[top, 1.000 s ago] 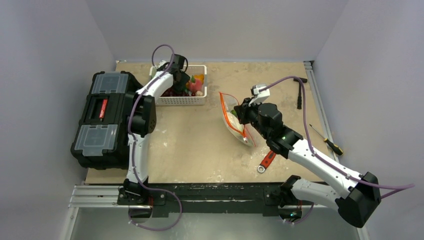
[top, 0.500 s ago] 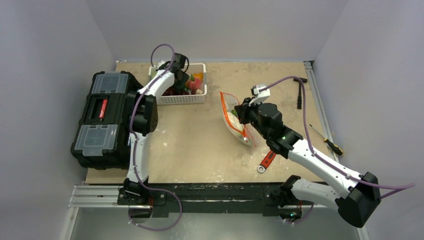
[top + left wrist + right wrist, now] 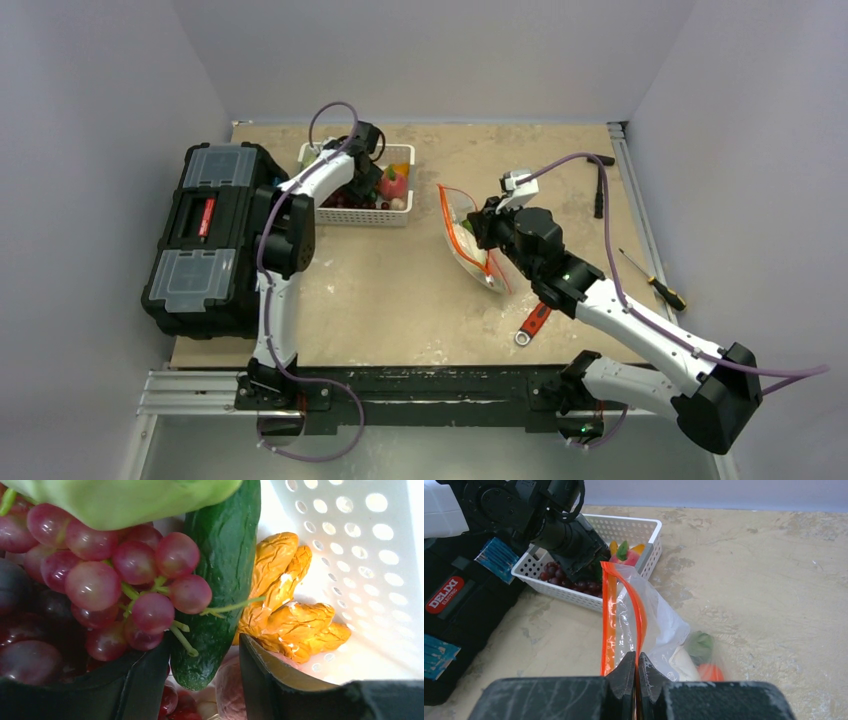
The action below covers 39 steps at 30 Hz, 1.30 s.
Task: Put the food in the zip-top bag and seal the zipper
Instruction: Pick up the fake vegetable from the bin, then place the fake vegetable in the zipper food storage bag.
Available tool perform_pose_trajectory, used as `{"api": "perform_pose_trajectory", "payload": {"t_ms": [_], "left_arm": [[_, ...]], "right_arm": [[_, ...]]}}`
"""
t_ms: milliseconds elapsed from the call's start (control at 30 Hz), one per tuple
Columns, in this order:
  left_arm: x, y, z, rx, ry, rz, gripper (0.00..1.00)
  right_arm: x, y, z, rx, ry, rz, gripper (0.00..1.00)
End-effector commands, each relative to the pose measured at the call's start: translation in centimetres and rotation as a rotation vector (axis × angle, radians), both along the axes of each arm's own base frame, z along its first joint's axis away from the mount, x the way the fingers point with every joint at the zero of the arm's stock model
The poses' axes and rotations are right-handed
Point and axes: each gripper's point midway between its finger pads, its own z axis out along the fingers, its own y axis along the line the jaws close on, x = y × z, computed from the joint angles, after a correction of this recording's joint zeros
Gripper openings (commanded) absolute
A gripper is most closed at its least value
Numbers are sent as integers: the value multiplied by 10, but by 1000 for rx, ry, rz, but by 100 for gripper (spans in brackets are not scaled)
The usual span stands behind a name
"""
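seen from above, the white slotted plastic basket (image 3: 360, 215) sits toward 11 o'clock on the sandy-brown desk (image 3: 400, 290), just beside the black plastic toolbox (image 3: 205, 235) at 9 o'clock. the left tool (image 3: 205, 677) reaches down into the basket, and its wrist view shows its two dark fingers (image 3: 145, 685) still open around the tip of a dark green toy cucumber (image 3: 222, 560). at 9 o'clock of the cucumber, touching it, lies a bunch of dark red toy grapes (image 3: 95, 585), and at 3 o'clock a wrinkled yellow-orange toy piece (image 3: 285, 605) rests against the basket's perforated wall. a smooth pale green piece (image 3: 125, 500) fills the 12 o'clock edge of that view. the clear floppy zip-top bag (image 3: 654, 620) lies on the desk just toward 3 o'clock of its centre, well apart from the basket, its mouth lifted and gaping toward the basket. the right tool (image 3: 635, 672) is clamped tight on the bag's mouth, pinching the thin orange-red zipper strip (image 3: 609, 625), which is unsealed and loops open above the fingers. inside the bag are a green leafy toy piece (image 3: 700, 645), a white piece (image 3: 684, 662) and an orange piece (image 3: 710, 672). a pink toy peach (image 3: 626, 557) is in the basket. a red-handled silver wrench (image 3: 533, 322) lies at 5 o'clock of the bag, and a yellow-and-black screwdriver (image 3: 655, 282) lies near the desk's 3 o'clock edge.
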Motion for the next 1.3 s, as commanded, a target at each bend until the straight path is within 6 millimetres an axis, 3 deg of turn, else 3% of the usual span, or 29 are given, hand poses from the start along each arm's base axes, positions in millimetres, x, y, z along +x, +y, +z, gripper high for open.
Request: {"api": "perform_pose_trajectory", "payload": {"t_ms": [0,133,267,567,833,933,1033,1267], "left_arm": [[-12,8,14,110,18,-69,51],[-4,6,12,102,8,-85,35],[2,3,21,104,-23,-123,26],[3,-11,111,68,-235,-257,20],[-19,-26,159,-75,-385,-358,13],[-35,-39,182,-163,-435,-455,1],[-62,-58,205,-252,-491,-620,0],[-175,-91,220,-481,-552,-986,0]], "right_arm": [[4,-2,14,14,-56,-24,0],[4,-3,15,11,-58,-28,0],[4,-4,16,11,-59,-30,0],[4,-2,15,15,-57,-24,0],[5,0,13,12,-50,-19,0],[6,0,12,8,-46,-18,0],[5,2,12,12,-43,-7,0],[2,7,11,25,-34,19,0]]}}
